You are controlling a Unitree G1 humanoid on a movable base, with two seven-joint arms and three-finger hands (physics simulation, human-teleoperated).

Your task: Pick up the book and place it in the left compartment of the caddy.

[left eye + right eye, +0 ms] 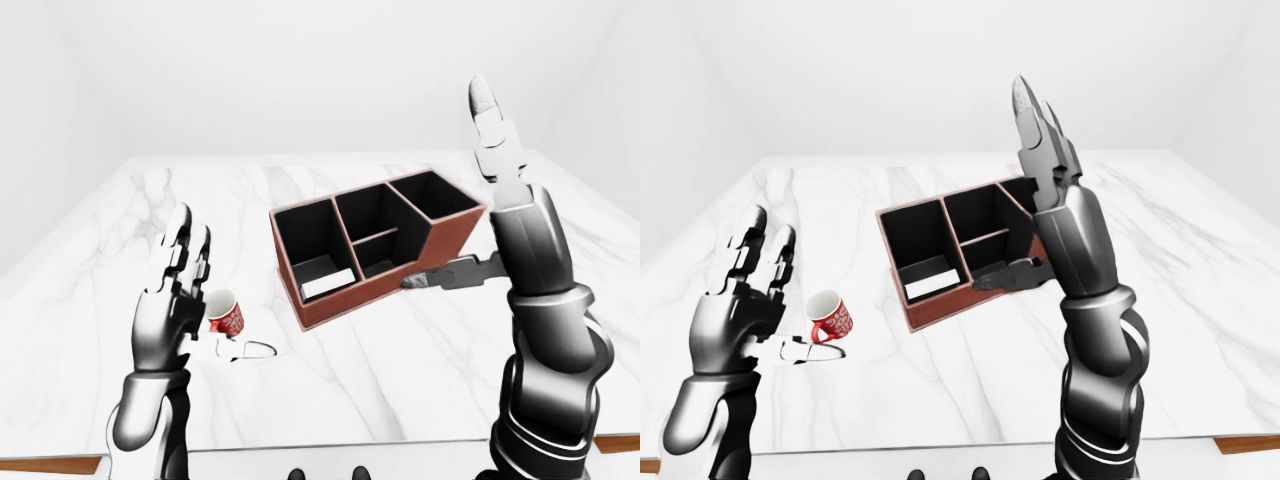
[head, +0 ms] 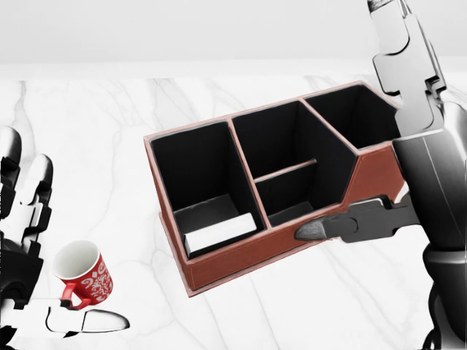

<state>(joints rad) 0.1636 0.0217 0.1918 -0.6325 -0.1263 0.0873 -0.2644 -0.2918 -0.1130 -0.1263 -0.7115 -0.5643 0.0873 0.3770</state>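
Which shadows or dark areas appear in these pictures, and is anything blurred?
Head view: the caddy compartments are nearly black inside, and the mug casts no visible dark shadow on the marble. Left-eye view: even, soft light and no visible blur.

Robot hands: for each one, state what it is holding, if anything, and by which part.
Neither holds anything. The left hand and right hand are open and raised; the book lies inside the caddy.
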